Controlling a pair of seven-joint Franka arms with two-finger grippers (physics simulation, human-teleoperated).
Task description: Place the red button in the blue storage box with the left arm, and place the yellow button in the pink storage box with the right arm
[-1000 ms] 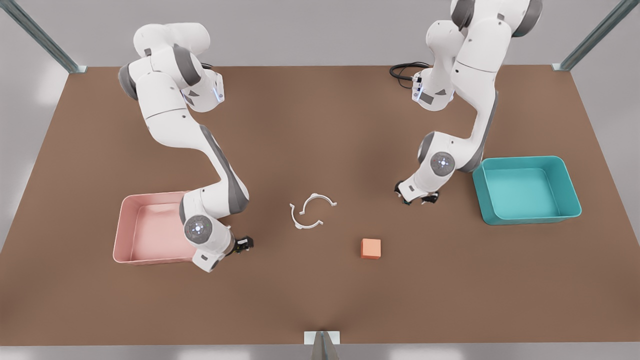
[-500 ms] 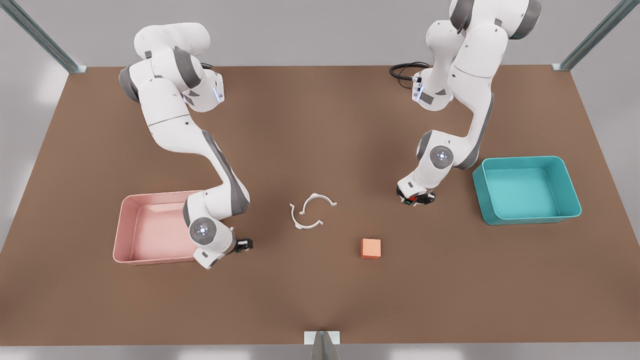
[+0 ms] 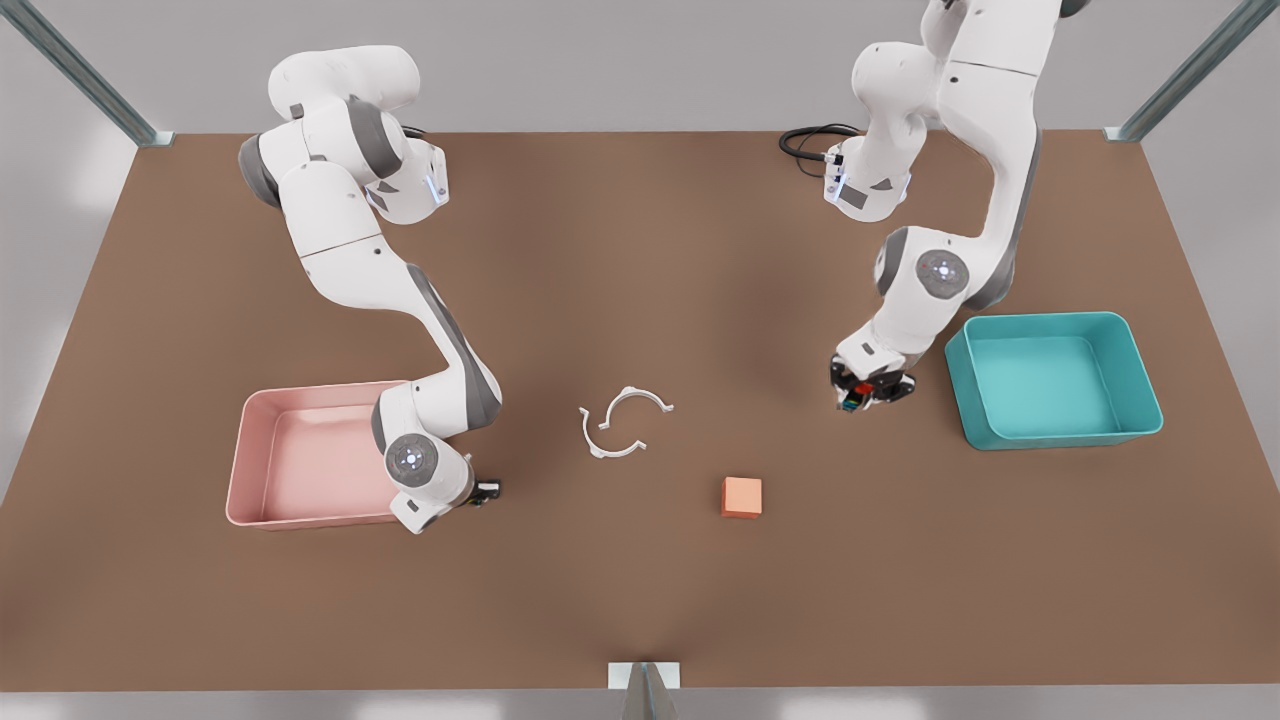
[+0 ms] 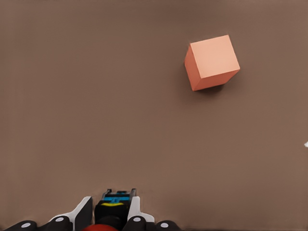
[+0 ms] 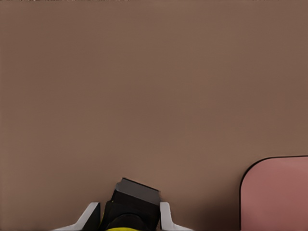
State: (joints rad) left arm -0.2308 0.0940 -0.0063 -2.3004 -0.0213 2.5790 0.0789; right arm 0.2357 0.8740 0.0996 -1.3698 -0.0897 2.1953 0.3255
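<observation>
Left gripper (image 3: 866,393) clamps the red button (image 4: 107,226) near the blue box (image 3: 1054,380). Right gripper (image 3: 482,492) clamps the yellow button (image 5: 122,225) beside the pink box (image 3: 300,455).

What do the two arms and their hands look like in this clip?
Both arms are glossy white with grey joint bands and a round wrist cap bearing small blue lights. The left hand and right hand have white tips on dark fingers. A black cable coils behind.
</observation>
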